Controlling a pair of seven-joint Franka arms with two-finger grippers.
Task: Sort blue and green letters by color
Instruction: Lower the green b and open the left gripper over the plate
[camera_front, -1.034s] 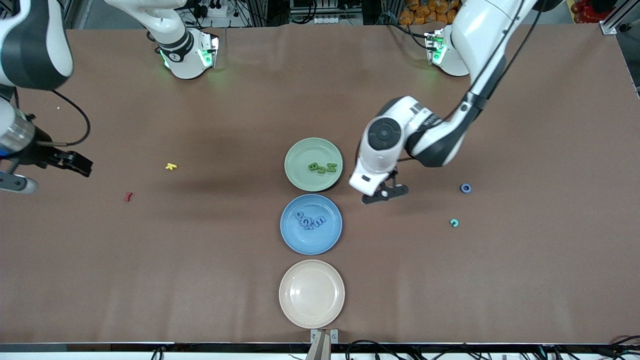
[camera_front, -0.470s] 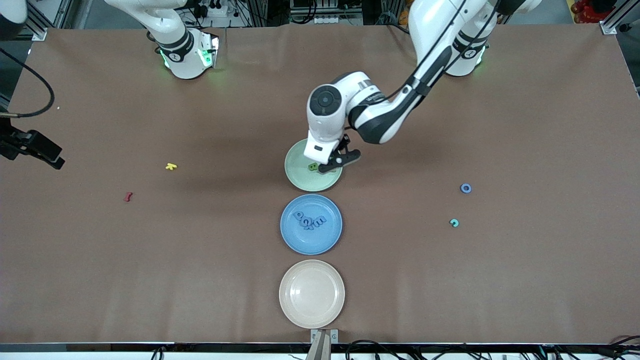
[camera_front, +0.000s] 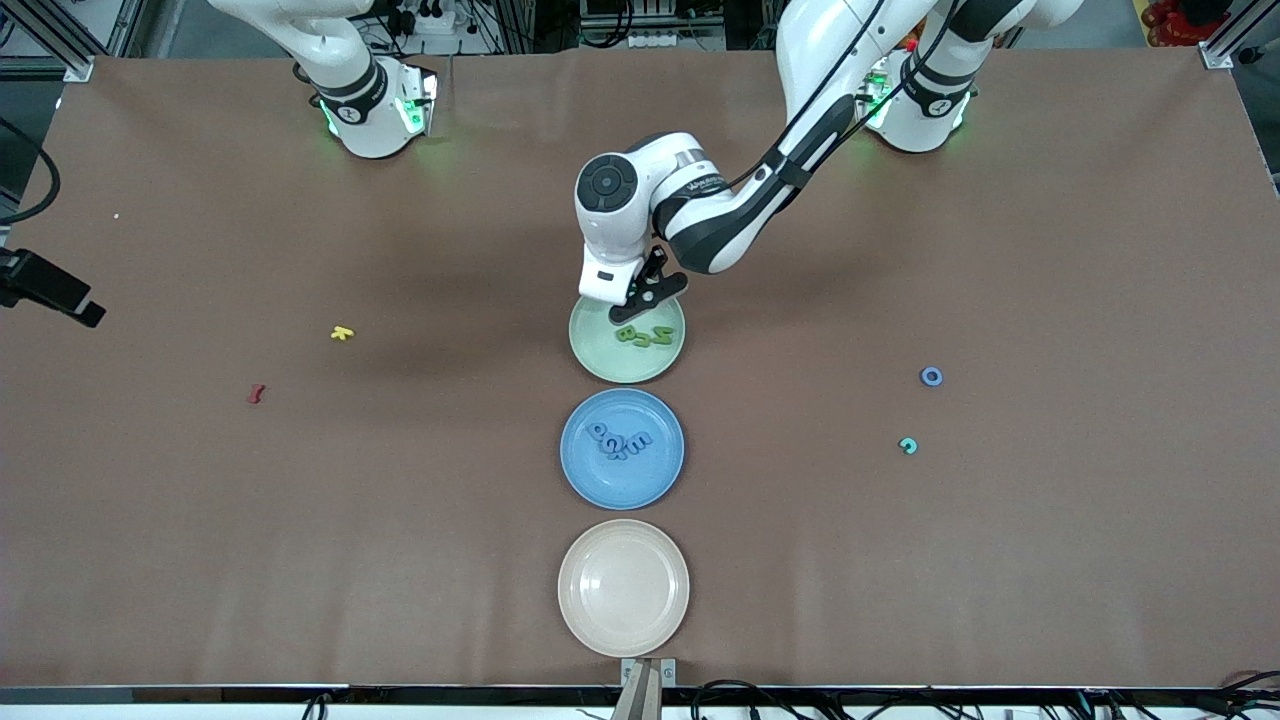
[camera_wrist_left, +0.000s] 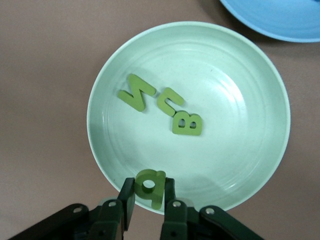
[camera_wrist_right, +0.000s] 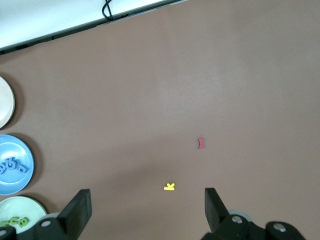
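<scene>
Holding 1 green letter (camera_wrist_left: 149, 186) clamped, the left gripper (camera_wrist_left: 149, 197) hangs over the green plate (camera_front: 600, 365) rim, upper-centre; right gripper (camera_wrist_right: 147, 205) apart, waiting.

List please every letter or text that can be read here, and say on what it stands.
"B" on a green letter lying in the green plate.
"Z" or "N" on another green letter there.
"K" on the yellow letter.
Letters in the blue plate: too small to read.
Print on the left arm: too small.

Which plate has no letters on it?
The cream plate, the one nearest the front camera. The green plate and the blue plate both hold letters; the cream one is bare.
</scene>
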